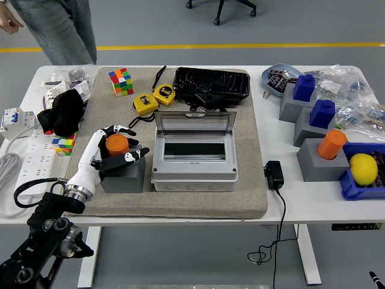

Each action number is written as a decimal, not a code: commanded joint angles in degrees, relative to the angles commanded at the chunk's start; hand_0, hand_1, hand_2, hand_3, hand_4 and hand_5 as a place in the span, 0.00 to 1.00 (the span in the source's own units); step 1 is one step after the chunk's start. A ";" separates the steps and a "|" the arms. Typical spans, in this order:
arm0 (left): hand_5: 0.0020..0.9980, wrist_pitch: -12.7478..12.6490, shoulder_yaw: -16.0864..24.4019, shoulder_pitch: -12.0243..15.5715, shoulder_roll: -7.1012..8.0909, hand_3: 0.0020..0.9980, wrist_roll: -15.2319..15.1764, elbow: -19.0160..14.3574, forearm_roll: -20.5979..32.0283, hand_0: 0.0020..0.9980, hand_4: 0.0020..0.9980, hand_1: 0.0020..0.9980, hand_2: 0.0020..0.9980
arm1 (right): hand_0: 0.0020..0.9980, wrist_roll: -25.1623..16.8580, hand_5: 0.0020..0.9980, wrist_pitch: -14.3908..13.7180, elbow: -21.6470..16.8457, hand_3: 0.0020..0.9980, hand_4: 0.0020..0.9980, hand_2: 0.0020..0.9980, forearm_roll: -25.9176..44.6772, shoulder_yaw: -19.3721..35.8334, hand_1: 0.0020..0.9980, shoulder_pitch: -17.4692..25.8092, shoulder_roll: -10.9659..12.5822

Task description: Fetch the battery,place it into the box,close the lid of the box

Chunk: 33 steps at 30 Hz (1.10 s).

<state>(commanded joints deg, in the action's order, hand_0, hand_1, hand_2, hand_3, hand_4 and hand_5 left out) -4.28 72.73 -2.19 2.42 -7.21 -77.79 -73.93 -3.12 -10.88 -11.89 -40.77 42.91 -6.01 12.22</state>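
White tabletop [313, 201] carries a broad grey mat [252, 192], and the left hand [111, 153] works at that mat's near left part. Just to the hand's right stands the grey box [194, 164], its clear-windowed lid [194, 123] tipped up and back so the dark opening faces upward; I judge it is left open so the battery can drop straight in. Beyond the box, further from the hand, lies a black tray [212, 82], and a person [57, 27] stands at the far left corner, well clear of the work.

Under the hand sits a small grey block [123, 174] that serves as a stand, holding the battery [117, 144] upright. This orange cylinder pokes up from the block's top, which probably makes it easy to close fingers around. Up and to the right of the hand are two yellow tape measures [153, 98], and a colourful cube [121, 80] rests farther off.

White-and-black fingers [127, 158] curl loosely around the battery on both sides, partly closed. Whether they press on it I cannot tell. It sits in its stand, not lifted.
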 joint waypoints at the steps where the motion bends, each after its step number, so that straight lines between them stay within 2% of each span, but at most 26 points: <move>1: 0.00 -0.19 -0.12 -0.01 0.00 0.25 -0.01 -0.01 -0.14 0.19 1.00 0.31 0.28 | 0.80 0.00 1.00 0.01 0.00 0.77 1.00 0.75 0.00 0.01 0.76 0.01 -0.01; 2: 0.00 -0.43 -0.23 -0.01 0.00 0.17 -0.05 0.00 -0.22 0.12 1.00 0.17 0.18 | 0.80 0.01 1.00 0.01 0.00 0.77 1.00 0.75 0.00 0.00 0.76 0.02 -0.01; 7: 0.00 -2.35 -0.69 -0.15 0.05 0.17 -0.62 0.36 0.07 0.12 1.00 0.17 0.18 | 0.80 0.01 1.00 0.05 -0.03 0.77 1.00 0.75 -0.06 0.09 0.76 -0.01 0.02; 8: 0.00 -2.65 -0.73 -0.18 0.07 0.09 -0.70 0.40 0.14 0.06 1.00 0.05 0.09 | 0.80 0.01 1.00 0.04 -0.02 0.77 1.00 0.75 -0.05 0.08 0.76 -0.01 0.02; 13: 0.00 -4.30 -1.21 -0.44 0.15 0.09 -1.20 0.78 0.76 0.06 1.00 0.05 0.09 | 0.80 0.04 1.00 -0.01 0.02 0.77 1.00 0.75 -0.05 0.06 0.76 0.00 -0.03; 14: 0.00 -4.58 -1.29 -0.50 0.18 0.07 -1.37 0.90 1.18 0.03 1.00 0.00 0.06 | 0.80 0.05 1.00 -0.01 0.02 0.77 1.00 0.75 -0.05 0.06 0.76 -0.01 -0.04; 15: 0.00 -4.70 -1.35 -0.57 0.21 0.07 -1.53 1.05 1.80 0.03 1.00 0.00 0.06 | 0.80 0.05 1.00 -0.01 0.02 0.77 1.00 0.75 -0.06 0.08 0.76 -0.01 -0.04; 19: 0.00 -3.76 -1.56 -0.94 0.24 0.07 -1.79 1.63 5.36 0.03 1.00 0.00 0.06 | 0.80 0.10 1.00 -0.01 -0.01 0.77 1.00 0.75 -0.13 0.13 0.76 -0.02 -0.04; 20: 0.00 -3.66 -1.62 -1.00 0.23 0.04 -1.79 1.65 5.81 0.01 1.00 0.00 0.03 | 0.80 0.11 1.00 -0.01 -0.01 0.77 1.00 0.75 -0.14 0.11 0.76 -0.02 -0.05; 29: 0.00 -3.77 -1.79 -2.05 0.32 0.03 -1.30 0.92 7.68 0.01 1.00 0.00 0.02 | 0.80 0.12 1.00 -0.04 0.00 0.77 1.00 0.75 -0.09 0.04 0.76 -0.12 -0.03; 33: 0.00 -2.88 -1.80 -2.54 0.46 0.02 -0.29 0.51 7.63 0.01 1.00 0.00 0.01 | 0.80 -0.09 1.00 0.12 0.07 0.74 1.00 0.75 0.32 -0.17 0.76 -0.19 0.07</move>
<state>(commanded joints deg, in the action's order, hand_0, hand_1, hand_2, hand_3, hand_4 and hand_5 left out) -7.16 70.93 -4.73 2.88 -7.50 -77.28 -66.30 -3.21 -10.75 -11.82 -40.45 42.75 -6.20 12.30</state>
